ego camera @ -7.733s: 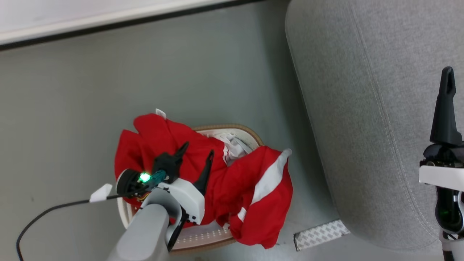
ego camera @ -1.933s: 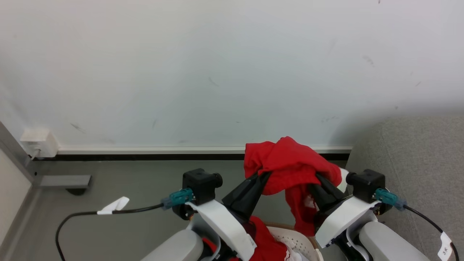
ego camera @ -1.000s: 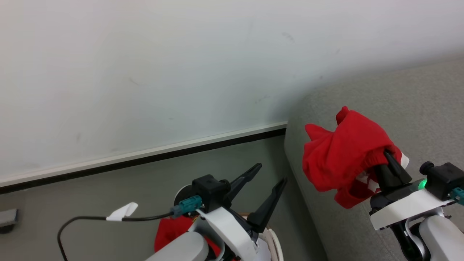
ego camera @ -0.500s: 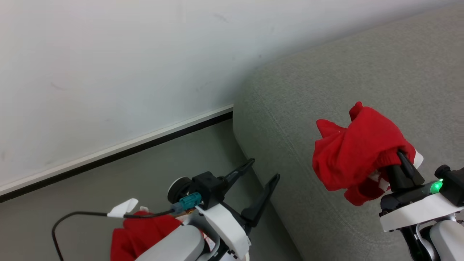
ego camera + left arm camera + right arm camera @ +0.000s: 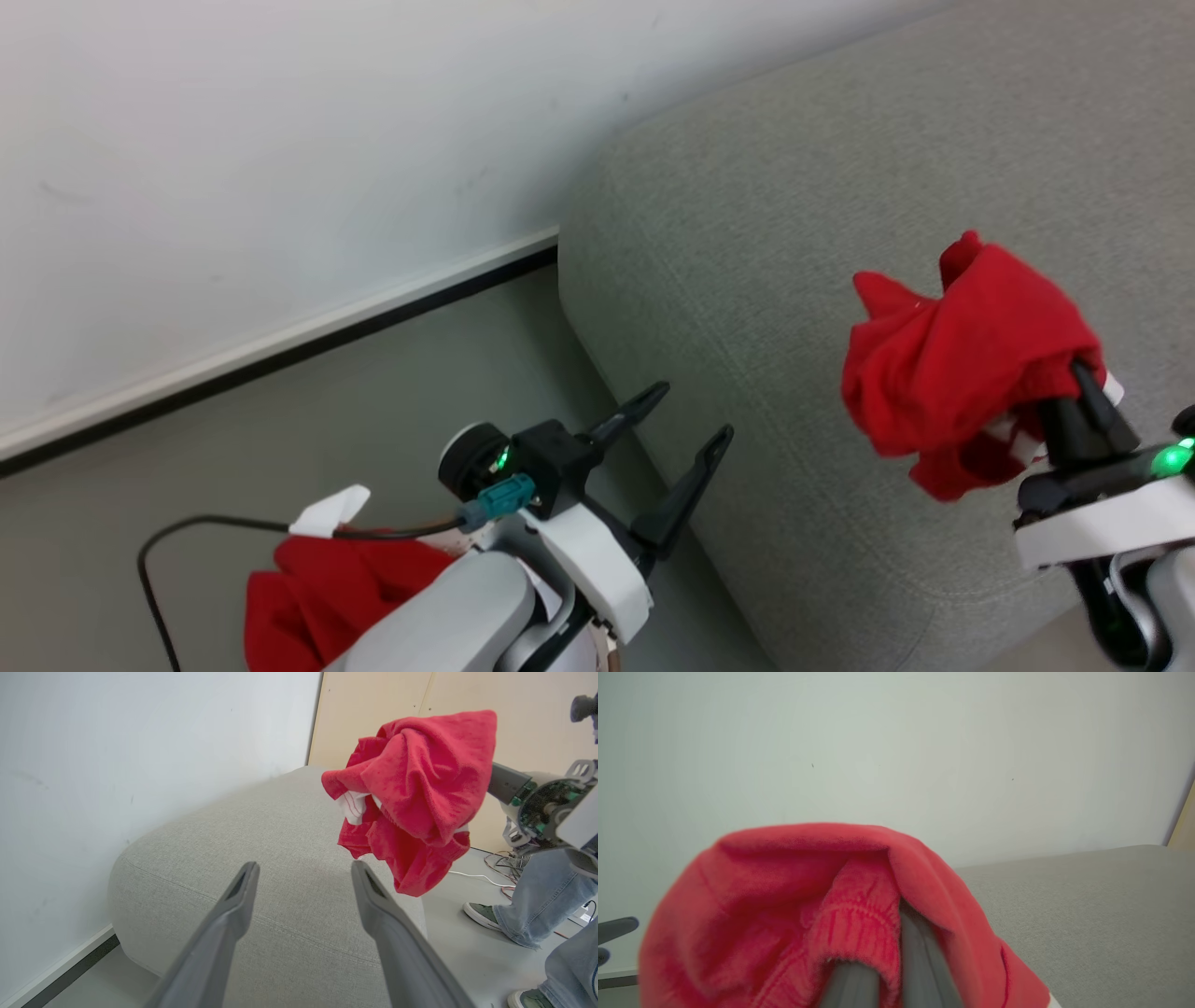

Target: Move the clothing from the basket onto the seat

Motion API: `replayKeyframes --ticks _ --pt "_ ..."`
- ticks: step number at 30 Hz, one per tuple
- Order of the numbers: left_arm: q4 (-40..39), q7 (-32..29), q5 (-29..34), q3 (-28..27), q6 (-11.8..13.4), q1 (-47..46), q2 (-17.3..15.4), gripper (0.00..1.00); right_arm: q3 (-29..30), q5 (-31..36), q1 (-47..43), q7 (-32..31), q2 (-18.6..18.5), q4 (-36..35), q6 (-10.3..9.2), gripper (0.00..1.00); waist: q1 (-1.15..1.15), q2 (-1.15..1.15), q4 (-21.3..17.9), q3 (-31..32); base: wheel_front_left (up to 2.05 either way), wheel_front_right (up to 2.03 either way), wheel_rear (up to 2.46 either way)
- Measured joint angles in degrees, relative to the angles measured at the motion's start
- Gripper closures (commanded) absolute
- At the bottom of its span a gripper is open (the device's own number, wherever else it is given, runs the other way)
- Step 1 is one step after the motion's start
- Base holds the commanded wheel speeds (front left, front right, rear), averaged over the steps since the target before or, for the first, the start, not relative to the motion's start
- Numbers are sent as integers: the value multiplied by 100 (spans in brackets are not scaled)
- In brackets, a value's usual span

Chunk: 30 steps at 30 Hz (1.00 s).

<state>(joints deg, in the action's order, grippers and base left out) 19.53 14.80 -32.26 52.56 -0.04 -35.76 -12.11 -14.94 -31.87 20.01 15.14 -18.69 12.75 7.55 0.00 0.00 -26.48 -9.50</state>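
Clothing point(image 5: 962, 364), a red bundle, now hangs at right over the sofa point(image 5: 747, 233), pinched by the right gripper point(image 5: 1081, 392) alone; the left gripper point(image 5: 695, 409) has let go, fingers spread. Release looks next; more red cloth point(image 5: 317, 597) waits lower left.

The seat point(image 5: 794, 233) fills the right, with the wall point(image 5: 280, 140) behind it and the floor point(image 5: 280, 439) to its left. Above the seat's near part hangs a garment point(image 5: 962, 364), on the right gripper point(image 5: 1081, 378). The left gripper point(image 5: 693, 409) lies just left of the seat's edge, and more clothing point(image 5: 317, 597) lies under the left arm point(image 5: 448, 616).
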Motion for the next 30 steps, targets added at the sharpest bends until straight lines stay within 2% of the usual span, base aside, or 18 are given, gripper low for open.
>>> replayKeyframes --ticks 6,19,25,30 --pt "-208 21 276 -1 -18 -259 -76 0 197 -97 495 0 -277 194 0 100 0 0 182 -372 0 0 0" --pt "-522 -131 595 -26 9 -892 -291 0 840 -74 2235 0 -1289 793 0 100 1 0 822 -1692 0 0 0" --pt "-613 -162 625 -38 57 -981 -346 0 1144 -146 2769 -52 -1724 1360 0 100 1 0 1193 -2220 0 0 0" --pt "-667 -159 656 -40 65 -1090 -321 0 1024 -198 3077 -288 -2115 2012 0 100 1 0 1535 -2522 0 0 0"
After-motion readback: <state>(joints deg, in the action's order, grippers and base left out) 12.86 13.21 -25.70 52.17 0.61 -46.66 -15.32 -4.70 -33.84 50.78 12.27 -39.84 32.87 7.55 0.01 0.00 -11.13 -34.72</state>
